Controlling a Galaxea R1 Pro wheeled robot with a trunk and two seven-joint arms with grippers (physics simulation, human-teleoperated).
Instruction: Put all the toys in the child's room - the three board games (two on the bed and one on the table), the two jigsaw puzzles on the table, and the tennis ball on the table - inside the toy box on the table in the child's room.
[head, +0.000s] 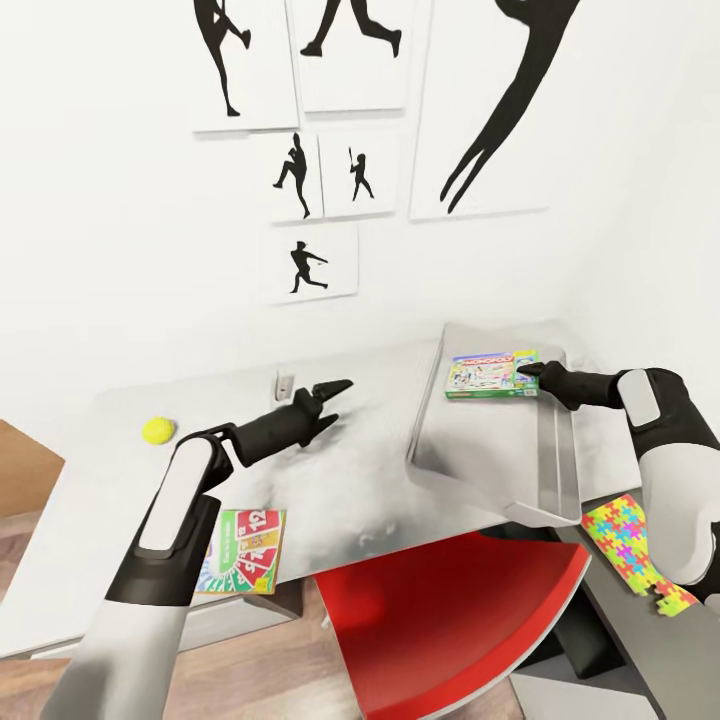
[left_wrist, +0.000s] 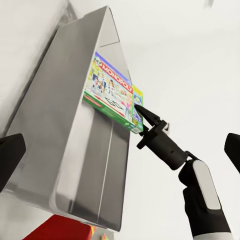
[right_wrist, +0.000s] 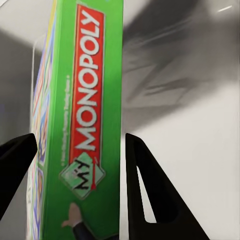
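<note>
— Where the green Monopoly box (head: 492, 374) is, what have you got on it?

— My right gripper (right_wrist: 82, 185) has its jaws spread either side of the box's narrow edge, with a finger against each face, so I am clamped on it. It is a flat cardboard rectangle with glossy printed faces, red lettering down the green spine, held over the far end of the toy box (head: 470, 460).

— And the toy box itself?

— Brushed grey metal, a long trough with sloping walls, standing on the pale worktop (head: 100, 480).

— Your other arm?

— My left gripper (head: 338, 388) hangs above the middle of the worktop, dark tapered jaws apart, holding nothing.

— What else lies about?

— A fuzzy yellow tennis ball (head: 157, 430) near the wall, a flat card game box (head: 243, 552) with coloured panels at the near edge, and a bright jigsaw puzzle (head: 628, 545) with knobbly edges by my right arm. A smooth red chair (head: 450, 620) curves below.
</note>
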